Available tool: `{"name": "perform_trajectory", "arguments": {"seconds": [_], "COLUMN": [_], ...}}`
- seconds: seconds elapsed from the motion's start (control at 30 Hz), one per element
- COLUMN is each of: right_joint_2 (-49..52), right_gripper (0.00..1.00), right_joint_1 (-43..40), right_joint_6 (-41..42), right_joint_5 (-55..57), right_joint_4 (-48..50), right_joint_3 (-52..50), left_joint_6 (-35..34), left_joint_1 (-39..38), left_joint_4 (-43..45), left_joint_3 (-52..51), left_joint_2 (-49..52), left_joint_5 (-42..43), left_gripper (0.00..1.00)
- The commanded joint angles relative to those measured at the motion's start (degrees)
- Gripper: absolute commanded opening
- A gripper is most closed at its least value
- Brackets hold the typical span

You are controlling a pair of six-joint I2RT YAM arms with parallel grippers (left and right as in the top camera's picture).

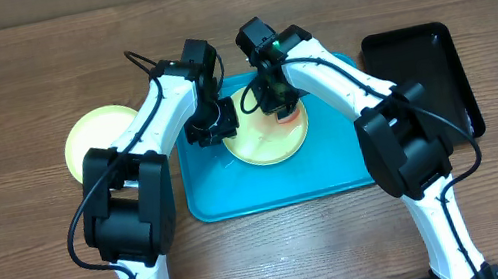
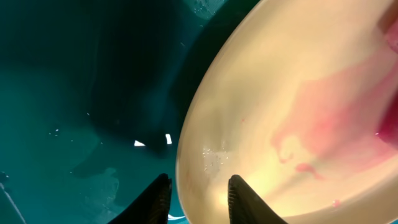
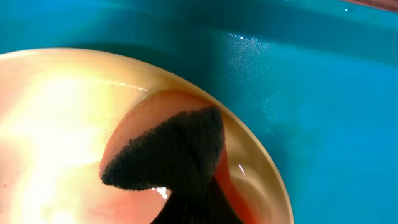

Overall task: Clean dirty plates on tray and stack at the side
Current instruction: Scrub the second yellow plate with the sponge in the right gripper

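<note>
My left end effector (image 2: 198, 200) stands slightly open astride the left rim of the yellow plate (image 1: 265, 145), which lies flat in the turquoise tray (image 1: 227, 192); the tray's long axis runs side to side. My right end effector (image 1: 279, 104), closed on a dark sponge (image 3: 168, 155), presses the plate's red smear (image 2: 336, 124). Both arms reach forward over the tray.

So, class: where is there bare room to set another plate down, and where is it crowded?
Free: the table along its far edge and the tray's near strip. Crowded: the smeared plate under the left gripper and right gripper; the yellow plate and black tray flank the tray.
</note>
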Motion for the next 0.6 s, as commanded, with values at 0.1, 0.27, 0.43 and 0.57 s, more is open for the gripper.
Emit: {"name": "perform_trajectory", "arguments": {"seconds": [0.1,0.27,0.43,0.57], "right_joint_2": [0.44,0.44,0.44,0.44], "right_gripper": [0.04,0.04,0.04,0.04], "right_joint_1": [0.28,0.26,0.26,0.28], "right_joint_6": [-0.02,-0.02,-0.02,-0.04], "right_joint_5": [-1.75,-1.99,-1.99,-3.45], "right_joint_4": [0.13,0.15,0.17,0.02], "right_joint_3": [0.81,0.81,0.81,0.81], "left_joint_6": [-0.76,-0.81,-0.79,-0.76], "left_joint_1": [-0.42,-0.22,0.76,0.79], "left_joint_4": [0.74,1.97,1.84,1.40], "left_joint_3": [0.42,0.35,0.35,0.39], "left_joint_2": [1.38,3.67,3.89,3.87], "left_joint_5": [0.66,2.32,3.54,3.56], "left_gripper": [0.28,0.23,0.06,0.04]}}
